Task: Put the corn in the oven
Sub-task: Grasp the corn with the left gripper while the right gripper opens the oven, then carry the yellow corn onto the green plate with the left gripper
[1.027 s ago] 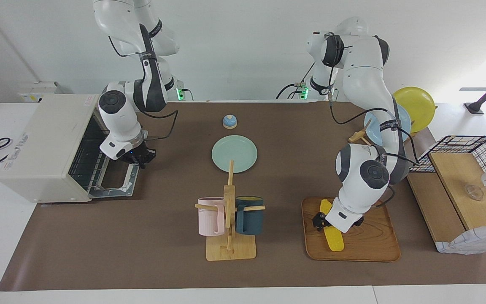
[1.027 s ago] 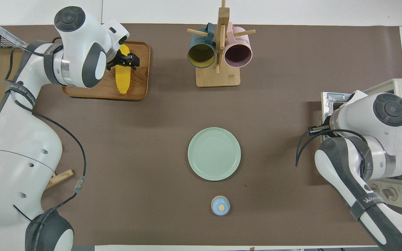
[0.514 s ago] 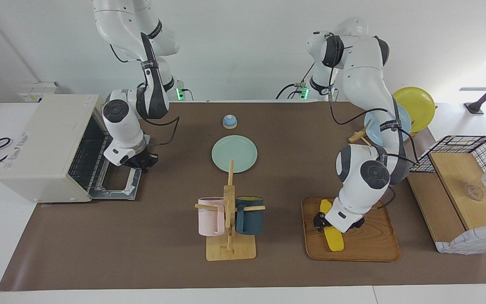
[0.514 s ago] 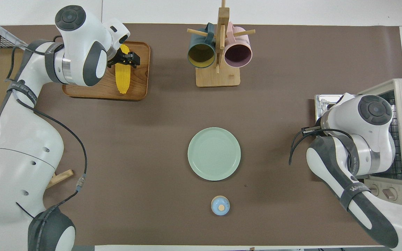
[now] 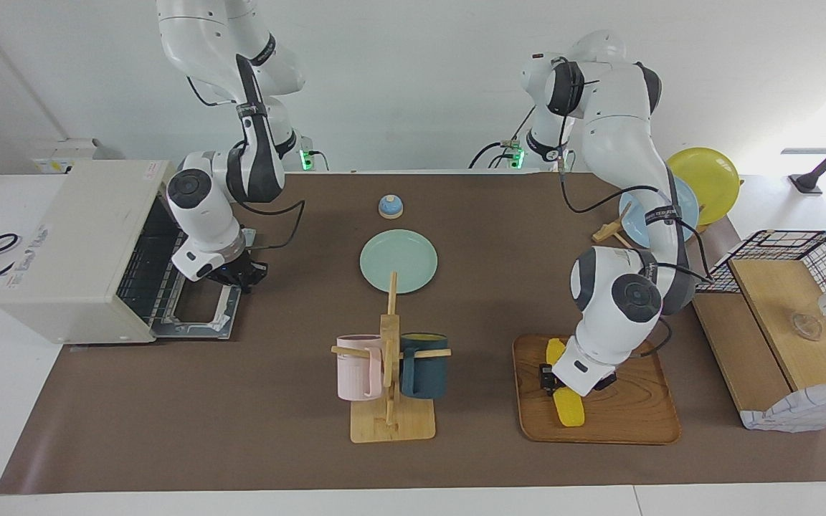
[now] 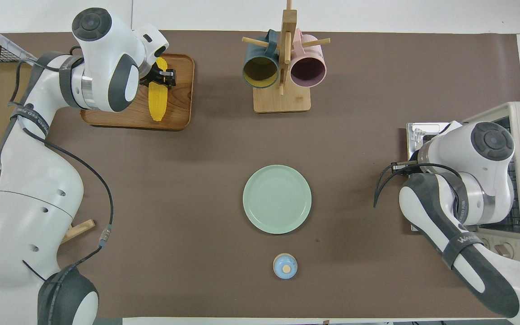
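The corn (image 5: 569,408) is a yellow cob that lies on a wooden tray (image 5: 628,423) at the left arm's end of the table. It also shows in the overhead view (image 6: 157,103). My left gripper (image 5: 555,378) is down over the cob's middle, fingers on either side of it and closed against it (image 6: 160,79). The cream-white oven (image 5: 76,244) stands at the right arm's end, its door (image 5: 194,319) dropped open and the wire rack showing. My right gripper (image 5: 239,275) hangs at the middle of the door's outer edge, holding nothing that I can see.
A wooden mug rack (image 5: 390,380) with a pink and a dark blue mug stands mid-table. A green plate (image 5: 398,261) and a small blue bell (image 5: 390,206) lie nearer the robots. Yellow and blue plates (image 5: 707,179), a wire basket (image 5: 779,254) and a wooden box (image 5: 789,322) are beside the tray.
My left gripper's fingers have narrowed onto the corn, which still lies on the tray. My right gripper has come down a little at the open door.
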### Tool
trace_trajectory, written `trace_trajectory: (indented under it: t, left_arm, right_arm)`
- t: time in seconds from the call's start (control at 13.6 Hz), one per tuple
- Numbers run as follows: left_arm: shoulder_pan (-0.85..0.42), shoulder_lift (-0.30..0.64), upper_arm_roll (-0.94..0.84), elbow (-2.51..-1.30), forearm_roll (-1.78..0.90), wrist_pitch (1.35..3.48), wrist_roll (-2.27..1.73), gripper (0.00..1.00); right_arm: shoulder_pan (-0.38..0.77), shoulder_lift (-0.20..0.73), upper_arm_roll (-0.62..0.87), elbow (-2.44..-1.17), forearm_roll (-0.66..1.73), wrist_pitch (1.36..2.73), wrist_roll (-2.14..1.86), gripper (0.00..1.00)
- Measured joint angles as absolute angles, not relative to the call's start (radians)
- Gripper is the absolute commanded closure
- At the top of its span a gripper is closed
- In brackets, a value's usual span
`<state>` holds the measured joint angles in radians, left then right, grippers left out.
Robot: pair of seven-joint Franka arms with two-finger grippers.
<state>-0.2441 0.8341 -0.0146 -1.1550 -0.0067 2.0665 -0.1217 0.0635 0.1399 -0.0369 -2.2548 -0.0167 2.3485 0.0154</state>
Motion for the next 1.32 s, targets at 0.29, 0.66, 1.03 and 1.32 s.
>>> trace_trajectory:
  t: [0.29, 0.66, 1.03, 1.32]
  left_arm:
    - [-0.243, 0.813, -0.013, -1.148, -0.021, 2.03, -0.123, 1.0]
    - [-0.246, 0.616, -0.017, -1.256, -0.029, 1.949, -0.236, 1.0]
    - [-0.302, 0.347, -0.032, -1.545, -0.05, 1.937, -0.394, 1.0]
    - [-0.445, 0.222, -0.035, -1.71, -0.075, 1.944, -0.597, 1.0]
  right_arm:
    - [0.098, 0.14, -0.04, -2.254, 0.036, 2.349, 0.028, 1.0]
    - [0.158, 0.118, -0.04, -2.211, 0.058, 2.284, 0.057, 1.0]
    - [0.16, -0.022, -0.041, -2.083, 0.058, 1.96, 0.058, 1.0]
    - [0.163, -0.103, -0.035, -1.963, 0.058, 1.721, 0.059, 1.0]
